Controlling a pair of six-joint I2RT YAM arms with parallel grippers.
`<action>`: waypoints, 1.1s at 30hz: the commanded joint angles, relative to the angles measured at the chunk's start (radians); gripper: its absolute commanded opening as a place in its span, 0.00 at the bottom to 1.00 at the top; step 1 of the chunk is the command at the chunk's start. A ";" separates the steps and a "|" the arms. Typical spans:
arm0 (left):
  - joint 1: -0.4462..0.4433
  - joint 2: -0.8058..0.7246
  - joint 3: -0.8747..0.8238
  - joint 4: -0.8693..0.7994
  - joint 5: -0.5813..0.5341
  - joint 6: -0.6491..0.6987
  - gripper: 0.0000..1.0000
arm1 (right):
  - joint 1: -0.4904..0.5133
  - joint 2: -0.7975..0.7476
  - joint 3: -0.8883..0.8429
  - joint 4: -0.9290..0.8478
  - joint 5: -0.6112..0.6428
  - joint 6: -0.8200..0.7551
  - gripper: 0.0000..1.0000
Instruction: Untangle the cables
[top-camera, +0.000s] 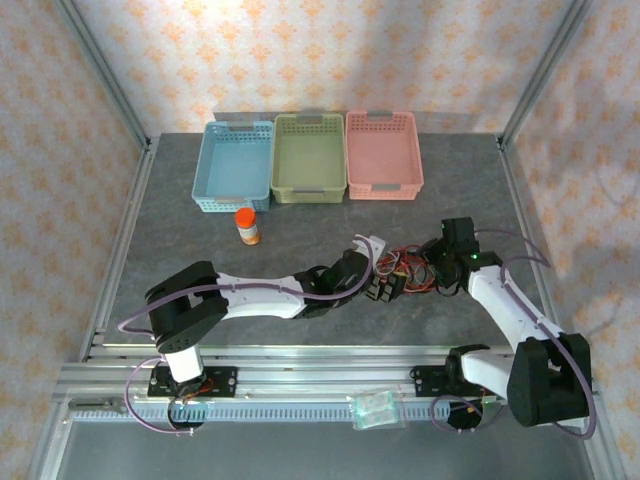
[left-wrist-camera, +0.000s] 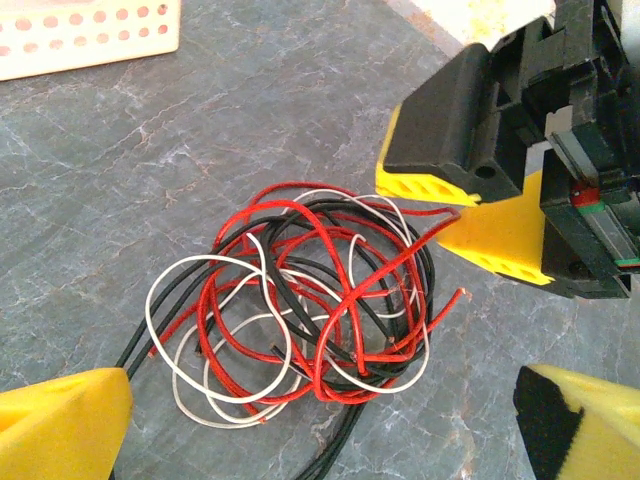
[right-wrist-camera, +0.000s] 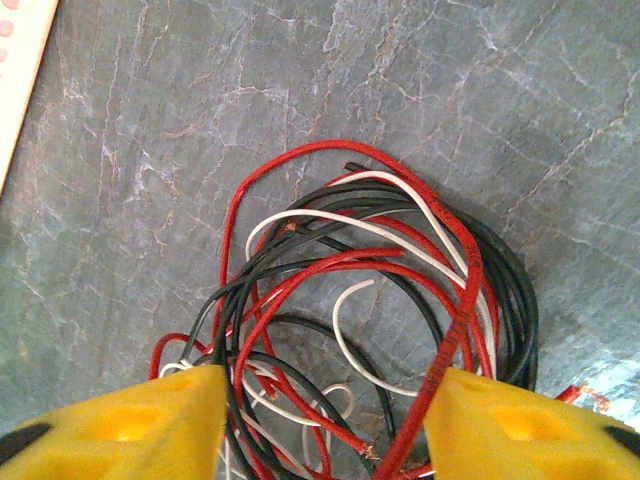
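Three colours of cables (left-wrist-camera: 300, 300) in one loose knot: red, black and white, lying flat on the grey table (left-wrist-camera: 150, 170). Placed just ahead of the left gripper (left-wrist-camera: 320, 410), between its two yellow fingers (left-wrist-camera: 60, 425), with black strands running back under the gap. Left jaws spread fully, holding nothing. Right gripper (right-wrist-camera: 320, 400) astride the same knot from the opposite side: jaws about half open, many loops between them, one red loop (right-wrist-camera: 468, 270) touching the inner face of the finger at the right of its own view, nothing visibly clamped. In the left wrist view, one of the red ones leading straight into the gap of the right jaws.

Probably the step in hand: taking hold of one strand, for drawing out of the knot. For doing this well, close the right jaws on a single red loop only, not on the whole bundle; otherwise risk of dragging the whole knot along. Prefer the outer red loop, reaching farthest from the right jaws, apparently crossed by fewer others. Keep the left jaws low and near, ready to pin the rest of the knot against the table. Then pull slowly and sideways, away from the left jaws, stopping at any tightening of the black or white loops. Avoid lifting high: danger of carrying all the knot up in one lump.
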 joint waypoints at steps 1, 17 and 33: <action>-0.009 0.026 0.041 -0.016 -0.047 -0.015 0.99 | -0.007 -0.012 -0.011 0.004 0.009 -0.005 0.46; 0.025 -0.120 -0.133 0.016 -0.164 -0.114 1.00 | 0.116 0.025 0.033 0.135 -0.091 0.031 0.00; 0.162 -0.362 -0.359 0.039 -0.229 -0.257 0.99 | 0.386 0.143 0.236 0.200 -0.160 -0.235 0.00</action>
